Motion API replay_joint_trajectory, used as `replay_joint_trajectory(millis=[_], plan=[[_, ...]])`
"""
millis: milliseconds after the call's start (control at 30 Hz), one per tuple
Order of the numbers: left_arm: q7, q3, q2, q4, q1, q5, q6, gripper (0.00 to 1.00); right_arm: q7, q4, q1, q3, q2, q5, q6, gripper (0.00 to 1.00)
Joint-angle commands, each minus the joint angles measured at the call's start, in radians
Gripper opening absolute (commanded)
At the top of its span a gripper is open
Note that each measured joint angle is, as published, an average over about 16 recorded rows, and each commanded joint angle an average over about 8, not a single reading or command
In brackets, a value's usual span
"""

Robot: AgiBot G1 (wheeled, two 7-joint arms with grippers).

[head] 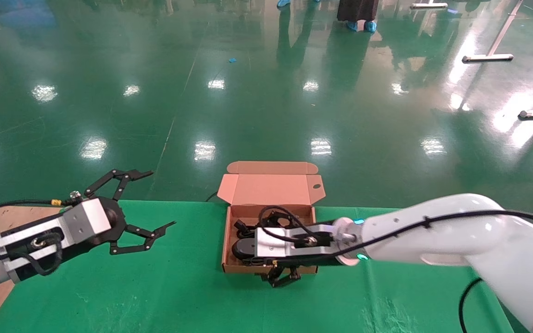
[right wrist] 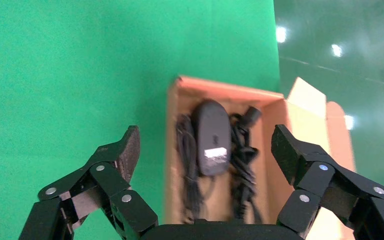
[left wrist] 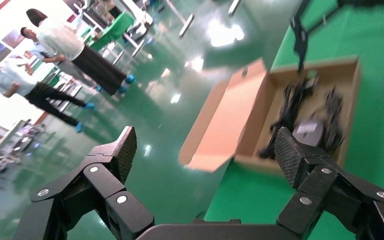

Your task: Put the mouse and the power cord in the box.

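Both items look in. Mouse [right wrist: 213,134] lies underside up, white label showing, in the box [head: 229,267], with the power cord [right wrist: 242,155] bundled just beside it. Box sits near the counter's [head: 109,296] far edge, 12 o'clock from the robot, lid flap standing open.

Right gripper [right wrist: 205,150] hangs over the box's near edge, fingers spread wide, holding nothing. Left gripper [head: 148,203] moving, out at 10 o'clock, well apart from the box, fingers also wide open and empty.

Judgement: placement done. Only right-arm retract left; lid closing isn't asked for.
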Motion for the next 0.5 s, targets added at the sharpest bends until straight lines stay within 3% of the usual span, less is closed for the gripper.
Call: replay_joint_trajectory(millis=[33, 500], plan=[[-0.049, -0.014, -0.007, -0.027, 0.005, 0.003, 0.018, 1.0, 0.016, 0.023, -0.019, 0.034, 0.025, 0.024, -0.026, 1.0], [-0.397, -0.116, -0.053, -0.219, 0.042, 0.024, 0.147, 1.0, 0.125, 0.185, -0.156, 0.274, 0.199, 0.19, -0.207, 1.0]])
